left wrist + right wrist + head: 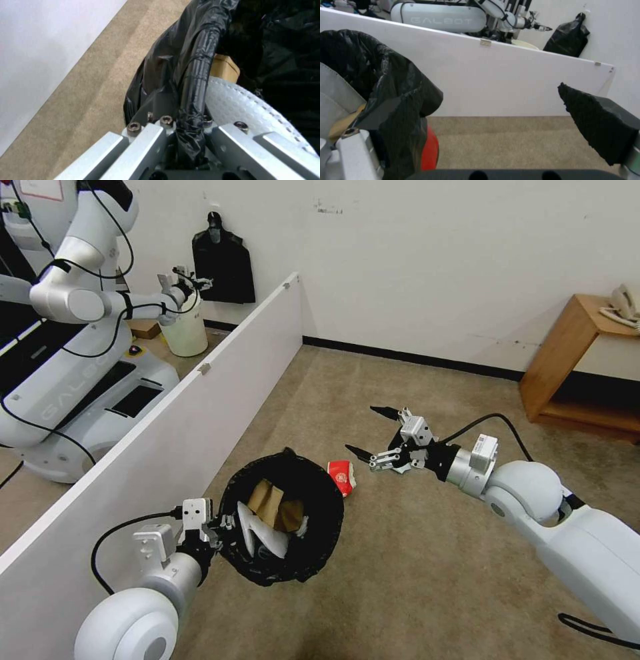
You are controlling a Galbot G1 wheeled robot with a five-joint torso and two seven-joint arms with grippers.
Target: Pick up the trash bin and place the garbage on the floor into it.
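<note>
The trash bin, lined with a crinkly black bag, is at my lower left, and my left gripper is shut on its left rim. In the left wrist view the left gripper clamps the bag-covered rim. Inside the bin lie a brown cardboard piece and white slippers. On the floor, touching the bin's right side, lies a crushed red piece of garbage. My right gripper hovers open just right of it, with nothing between its fingers. In the right wrist view the right gripper faces the white partition, with the bag at the left.
A white partition panel runs along the left, close behind the bin. Beyond it stands another robot with a pale bucket. A black bag hangs on the wall. A wooden side table stands at the right. Open carpet lies ahead.
</note>
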